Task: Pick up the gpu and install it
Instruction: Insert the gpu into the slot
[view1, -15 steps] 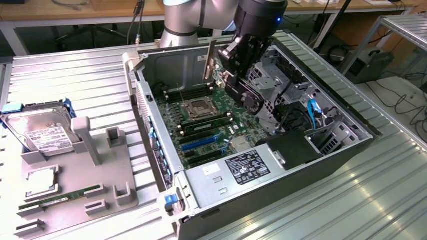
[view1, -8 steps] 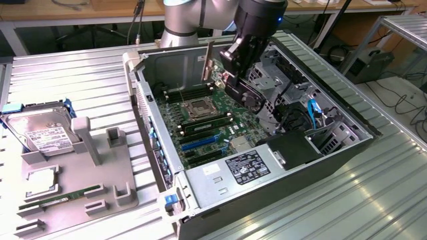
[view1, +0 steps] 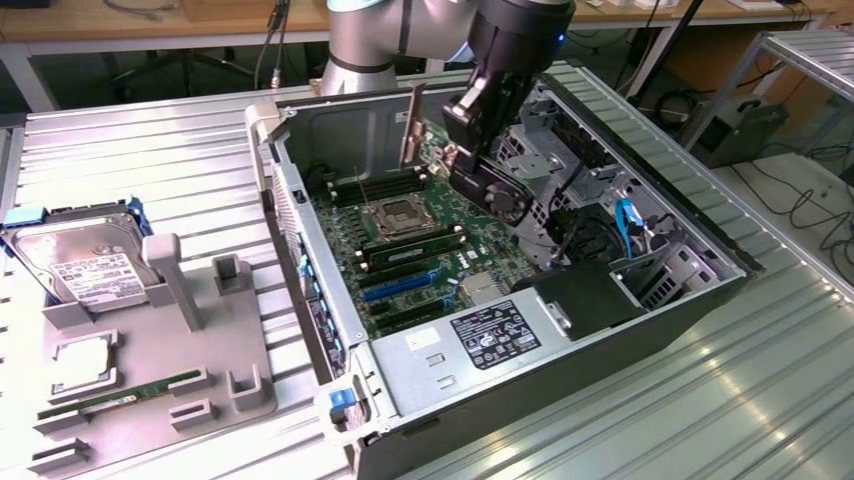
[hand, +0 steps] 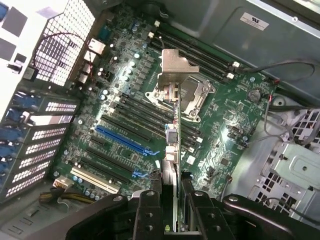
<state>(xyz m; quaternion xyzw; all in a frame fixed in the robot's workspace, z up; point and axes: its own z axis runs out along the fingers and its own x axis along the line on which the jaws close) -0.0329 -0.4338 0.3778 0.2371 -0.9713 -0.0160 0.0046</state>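
While the gripper (hand: 171, 202) is clamped on the gpu (hand: 175, 145), the gpu hangs edge-down over the motherboard (hand: 125, 112) inside the open computer case (view1: 601, 335) on the bench (view1: 754, 400).

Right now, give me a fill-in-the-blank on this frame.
The gripper is shut on the thin black gpu card with silver bracket, held ___ the green motherboard, unseated.
The boxy silver hard drive with white label sits at the exterior view's ___.
The slim RAM stick in the grey holder is coloured ___.
Missing: above; left; green.
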